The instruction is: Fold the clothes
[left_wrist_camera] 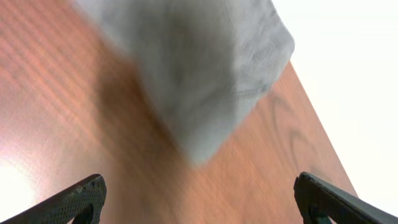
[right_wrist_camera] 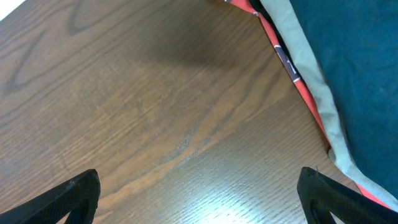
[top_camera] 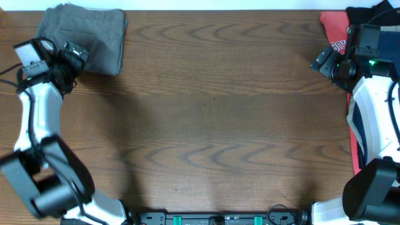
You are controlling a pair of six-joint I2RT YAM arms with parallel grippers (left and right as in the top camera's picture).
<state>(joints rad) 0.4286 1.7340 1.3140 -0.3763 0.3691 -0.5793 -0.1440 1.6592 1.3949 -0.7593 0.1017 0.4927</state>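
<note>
Both spread wide and empty, we reckon: shorts point(left_wrist_camera: 205, 68) edge ahead of left gripper point(left_wrist_camera: 199, 186), only table point(right_wrist_camera: 155, 112) between right gripper point(right_wrist_camera: 199, 180) fingers.

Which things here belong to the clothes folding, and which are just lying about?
For the job: folded grey woven shorts; coral-red garment; black garment; dark navy garment.
Just there: brown wooden table beneath them.

The shorts point(top_camera: 82, 39) lay on the tabletop point(top_camera: 212, 125) in its far left corner, with the left gripper point(top_camera: 74, 56) at their near left edge. A pile of garments point(top_camera: 334, 31) lay along the right edge, well apart from the shorts. The right gripper point(top_camera: 325, 61) was just left of the pile.
</note>
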